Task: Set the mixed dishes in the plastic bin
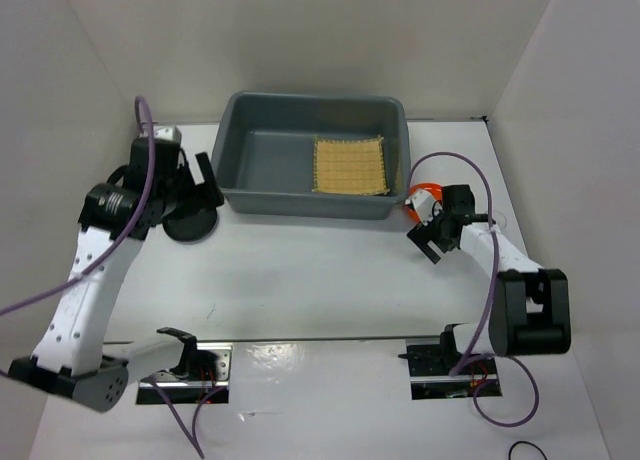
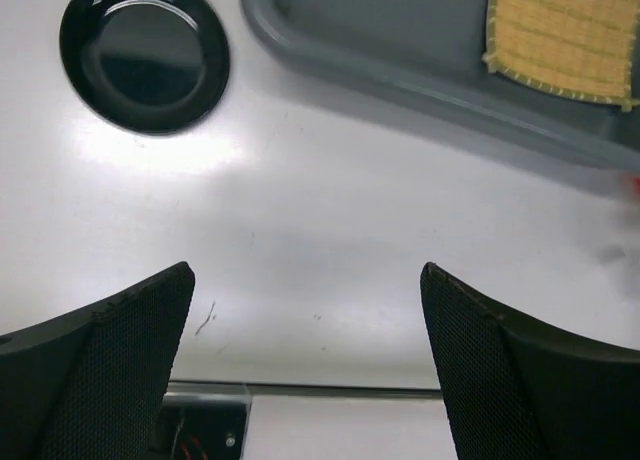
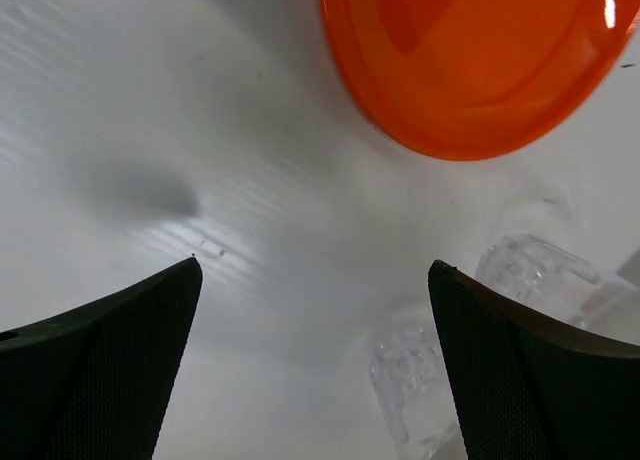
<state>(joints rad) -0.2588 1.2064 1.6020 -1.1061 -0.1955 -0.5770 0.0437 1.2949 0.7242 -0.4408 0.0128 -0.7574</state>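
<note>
A grey plastic bin (image 1: 240, 152) is sitting at the far middle of the white table (image 1: 320, 280). A tan woven mat (image 1: 350, 165) is lying flat inside it, toward its right end; the left wrist view is cutting the mat off at the picture's edge. The left gripper (image 2: 305, 310) is hanging over bare table, its jaws spread wide with nothing between them. The black plate (image 2: 145, 55) is resting on the table just off the bin's near left corner, and from overhead the left arm is hiding part of it. The right gripper (image 3: 315, 310) is hovering near the bin's right end, likewise parted wide and holding nothing. The orange plate (image 3: 470, 60) is lying just ahead of it, cropped at the top of the right wrist view and mostly covered from overhead. Beside the right finger, the glass cup (image 3: 530, 270) is showing only as faint clear shapes. I cannot tell its outline or whether it is standing upright.
</note>
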